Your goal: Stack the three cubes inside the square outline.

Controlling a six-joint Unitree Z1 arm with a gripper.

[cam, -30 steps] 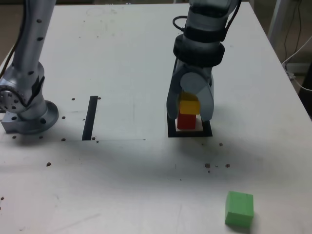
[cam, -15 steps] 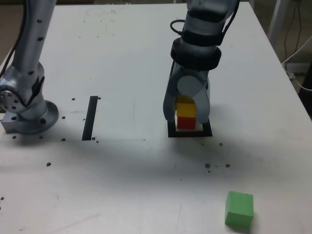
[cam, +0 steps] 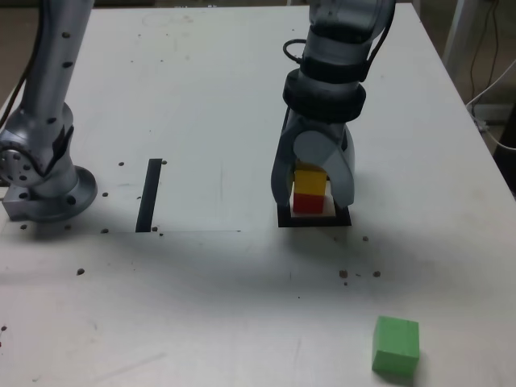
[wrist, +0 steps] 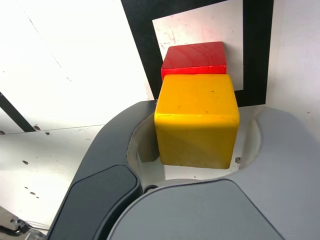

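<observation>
Pincer jaws (cam: 313, 201) are standing open around a yellow, matte cube (cam: 310, 182), leaving slim gaps at its sides. Going left to right in the exterior view, a straight black stripe (cam: 148, 196) is lying well apart on the white bench (cam: 201, 306), with bare surface separating it from the work. Next, a thick black square outline (cam: 314, 222) is enclosing a red, matte cube (cam: 308, 203), and the yellow one is apparently resting on top. Both are looking light, stiff and hardly fragile; smooth faces could be slipping under an off-centre squeeze, and a sideways brush could be toppling the pair, so straight upward room is mattering most. Farthest right, a green, matte cube (cam: 395, 345) is sitting outside the outline, offering opposite side faces for gripping and open bench around it.
</observation>
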